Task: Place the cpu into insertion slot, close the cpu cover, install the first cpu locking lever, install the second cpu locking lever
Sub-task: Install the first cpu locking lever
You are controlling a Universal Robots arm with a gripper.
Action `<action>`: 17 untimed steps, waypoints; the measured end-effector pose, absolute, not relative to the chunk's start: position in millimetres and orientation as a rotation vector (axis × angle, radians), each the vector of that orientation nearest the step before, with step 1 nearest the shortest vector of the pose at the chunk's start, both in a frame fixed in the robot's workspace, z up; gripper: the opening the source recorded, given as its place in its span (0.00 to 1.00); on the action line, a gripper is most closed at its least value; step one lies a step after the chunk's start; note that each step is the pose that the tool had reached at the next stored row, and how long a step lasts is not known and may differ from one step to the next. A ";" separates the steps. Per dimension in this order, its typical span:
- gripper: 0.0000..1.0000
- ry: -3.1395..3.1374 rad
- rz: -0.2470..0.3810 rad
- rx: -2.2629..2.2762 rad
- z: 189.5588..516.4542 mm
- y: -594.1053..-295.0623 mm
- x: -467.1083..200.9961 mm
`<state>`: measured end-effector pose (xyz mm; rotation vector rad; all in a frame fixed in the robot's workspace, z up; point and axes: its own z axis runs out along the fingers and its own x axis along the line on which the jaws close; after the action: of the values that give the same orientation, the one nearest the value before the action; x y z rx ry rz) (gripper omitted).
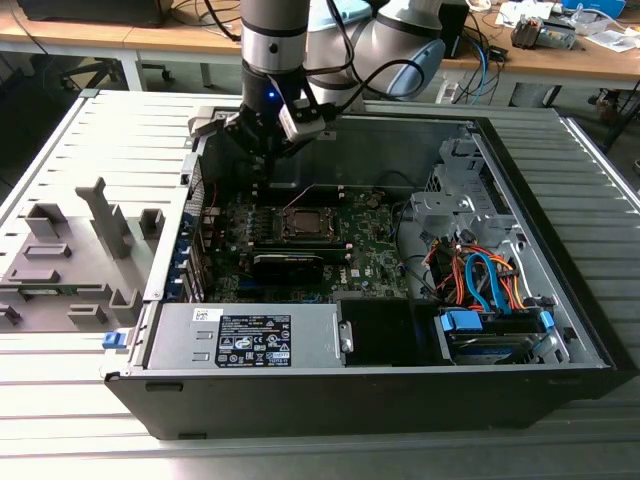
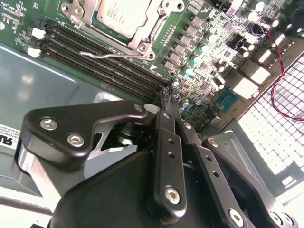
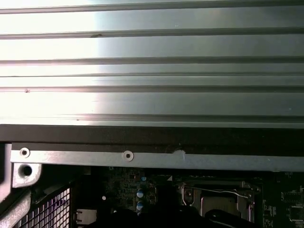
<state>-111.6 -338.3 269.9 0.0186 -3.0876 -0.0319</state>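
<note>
**CPU seated in socket, gripper hovering at the rear of the case**

- Open black desktop computer case [image 1: 560,370] lies on its side on a ribbed grey metal table [image 1: 60,420]. Green motherboard [image 1: 370,250] faces up.
- The cpu [image 2: 124,15], a small flat square chip with a dull silver-grey metal top, sits in the socket on the motherboard; in the exterior view it is the pale square [image 1: 305,222] near the board's centre.
- The cpu cover [image 2: 159,23], a thin silvery metal frame with an open window, appears to lie down around the chip. I cannot tell whether it is fully flat.
- A thin bent silvery wire locking lever [image 2: 107,54] sticks up from the socket's corner, out over the black memory slots [image 2: 104,59]. It is not hooked under its catch.
- Black multi-link robot gripper [image 1: 268,140] hangs above the board's far edge, apart from the socket. It is clenched shut; nothing is seen in its grasp.

Handling judgement: chip light, rigid, fragile underneath, so take it by the edges only. Cover is thin stiff sheet, hinged, light to press. Levers are springy steel wire, slippery and narrow; best taken at the bent free end, and likely to snap back if released early.
</note>
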 end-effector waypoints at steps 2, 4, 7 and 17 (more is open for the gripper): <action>0.11 -3.088 -0.021 0.019 269.5 -338.3 -111.3; 0.11 -3.088 -0.011 0.018 269.1 -338.3 -110.7; 0.11 -3.088 0.000 0.018 268.6 -338.3 -110.1; 0.11 -3.087 0.068 0.028 263.9 -339.5 -102.0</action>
<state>-102.0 -339.5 263.9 0.0282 -3.0867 0.0681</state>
